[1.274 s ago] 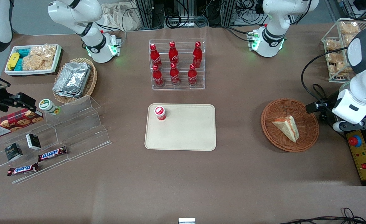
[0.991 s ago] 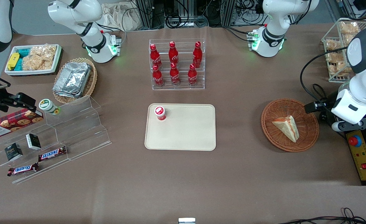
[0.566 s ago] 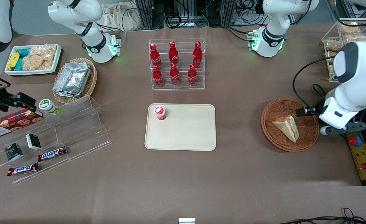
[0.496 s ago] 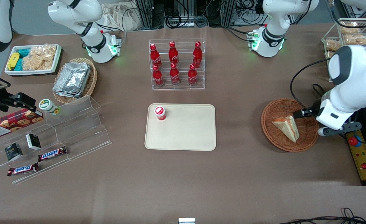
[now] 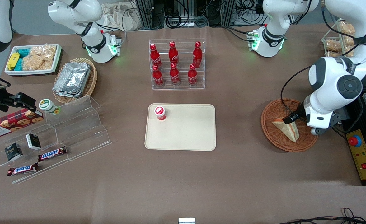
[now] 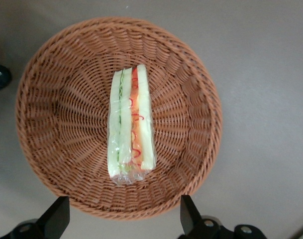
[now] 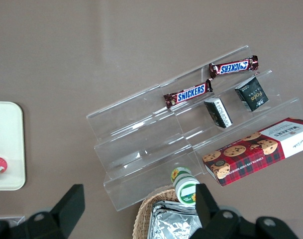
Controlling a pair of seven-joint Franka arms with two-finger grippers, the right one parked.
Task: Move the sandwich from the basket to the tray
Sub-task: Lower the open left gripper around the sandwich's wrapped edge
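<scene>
The sandwich (image 5: 287, 129), a pale wedge in clear film with orange-red and green layers (image 6: 130, 124), lies in the round reddish-brown basket (image 5: 267, 132). My left gripper (image 5: 314, 126) hangs over the basket's edge toward the working arm's end of the table, pointing down. In the left wrist view the gripper (image 6: 122, 219) is open. Its two dark fingers (image 6: 56, 219) stand wide apart above the basket, clear of the sandwich. The beige tray (image 5: 189, 133) lies at the table's middle, toward the parked arm from the basket.
A small red-capped bottle (image 5: 160, 112) stands on one corner of the tray. A clear rack of red bottles (image 5: 176, 65) stands farther from the camera than the tray. A yellow control box (image 5: 362, 152) and a wire basket of snack bags (image 5: 334, 46) flank the working arm.
The left arm has swung in from the table's end. Its gripper now hangs over the basket beside the sandwich. Sandwich, basket and tray have not moved.
</scene>
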